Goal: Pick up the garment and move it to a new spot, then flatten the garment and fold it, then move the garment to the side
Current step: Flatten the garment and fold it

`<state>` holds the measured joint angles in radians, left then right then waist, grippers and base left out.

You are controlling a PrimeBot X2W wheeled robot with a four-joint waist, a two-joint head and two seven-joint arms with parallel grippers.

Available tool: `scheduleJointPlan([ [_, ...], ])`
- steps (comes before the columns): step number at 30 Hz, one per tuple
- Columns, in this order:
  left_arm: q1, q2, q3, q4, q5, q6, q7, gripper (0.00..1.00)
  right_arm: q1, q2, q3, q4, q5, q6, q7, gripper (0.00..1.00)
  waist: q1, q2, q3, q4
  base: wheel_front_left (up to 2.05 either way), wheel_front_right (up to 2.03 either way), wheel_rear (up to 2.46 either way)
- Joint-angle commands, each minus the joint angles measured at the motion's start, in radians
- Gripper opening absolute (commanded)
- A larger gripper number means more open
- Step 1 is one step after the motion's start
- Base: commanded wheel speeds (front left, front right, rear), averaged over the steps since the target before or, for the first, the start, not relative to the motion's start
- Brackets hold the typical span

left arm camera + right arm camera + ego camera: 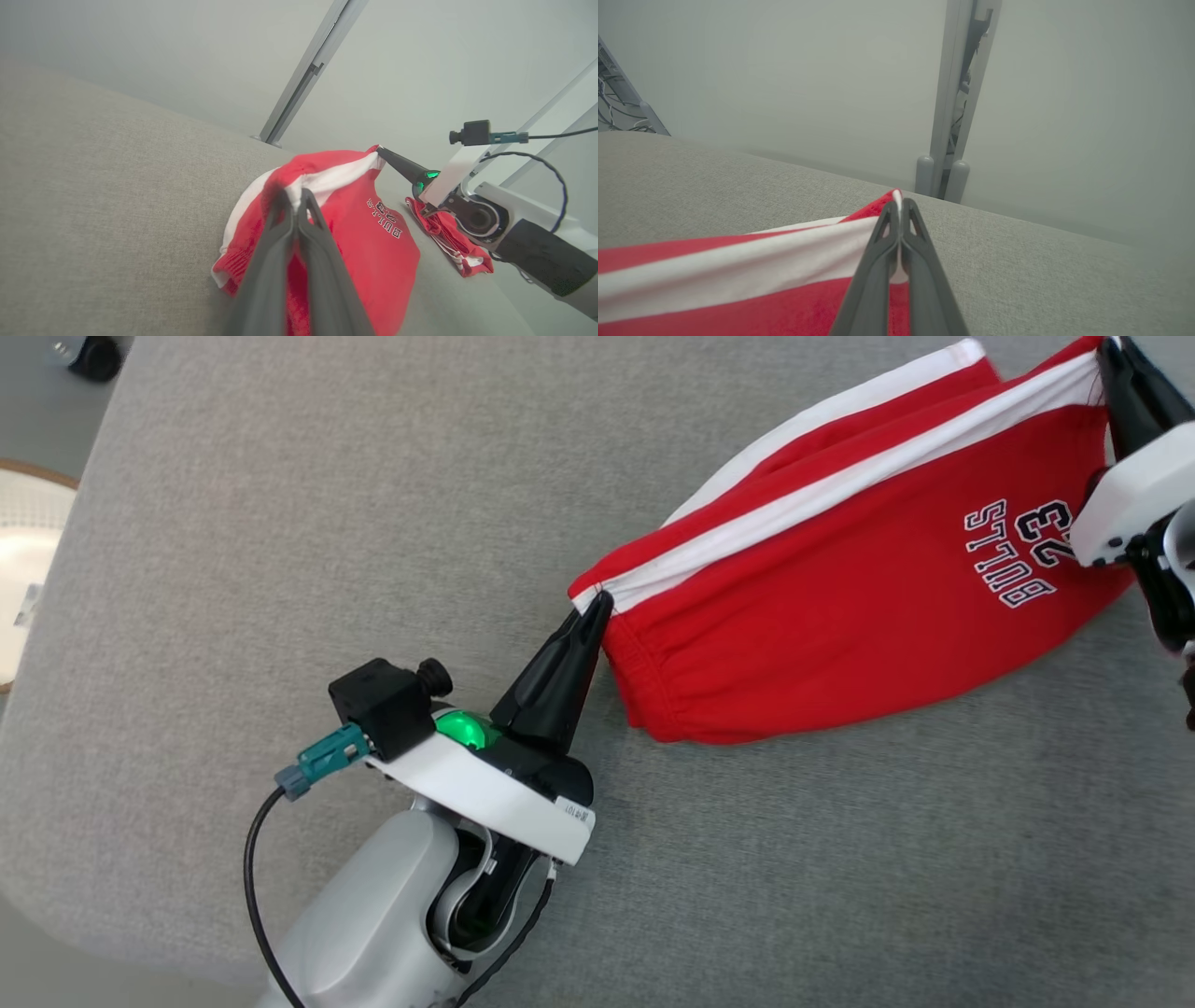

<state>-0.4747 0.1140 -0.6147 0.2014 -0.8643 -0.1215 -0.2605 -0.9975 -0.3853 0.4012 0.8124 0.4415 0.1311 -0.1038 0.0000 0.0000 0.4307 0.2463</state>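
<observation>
Left tool (pixel 600 600) and right tool (pixel 900 206) each clamp a garment (pixel 840 607) corner; grey cushion (pixel 280 523) stretches leftward.

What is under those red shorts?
The grey fabric surface they rest on, which shows all around the red shorts. Anything directly beneath is hidden by the cloth, so I cannot tell if something else lies there.

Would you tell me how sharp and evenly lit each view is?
Head view: sharp, evenly lit, soft shadow under the shorts. Left wrist view: left claw blurred near the lens. Right wrist view: right claw soft, wall behind hazy.
</observation>
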Motion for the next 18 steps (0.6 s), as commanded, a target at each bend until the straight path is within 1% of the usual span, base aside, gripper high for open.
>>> scheduleJointPlan([
  [1,-0.012,0.002,0.013,0.007,0.005,0.001,-0.004,0.0,-0.019,-0.005,0.009,0.018,-0.003,-0.001,-0.01,0.0,0.0,0.0,0.026,0.029,0.0,0.0,0.0],
  [5,-0.033,-0.027,0.024,0.049,0.018,-0.003,-0.004,0.0,-0.102,0.0,0.059,0.116,-0.011,-0.001,-0.036,0.0,0.0,0.0,0.047,0.057,0.0,0.0,0.0],
  [8,-0.046,-0.042,0.01,0.09,0.009,-0.005,-0.004,0.0,-0.153,0.006,0.093,0.18,-0.019,-0.001,-0.057,0.0,0.0,0.0,0.061,0.073,0.0,0.0,0.0],
  [12,-0.077,-0.05,0.008,0.115,0.0,-0.008,-0.004,0.0,-0.208,0.013,0.132,0.26,-0.02,-0.001,-0.076,0.0,0.0,0.0,0.078,0.091,0.0,0.0,0.0],
  [18,-0.116,-0.059,-0.013,0.152,-0.003,-0.01,-0.004,0.0,-0.258,0.032,0.18,0.337,-0.005,-0.001,-0.096,0.0,0.0,0.0,0.098,0.1,0.0,0.0,0.0],
])
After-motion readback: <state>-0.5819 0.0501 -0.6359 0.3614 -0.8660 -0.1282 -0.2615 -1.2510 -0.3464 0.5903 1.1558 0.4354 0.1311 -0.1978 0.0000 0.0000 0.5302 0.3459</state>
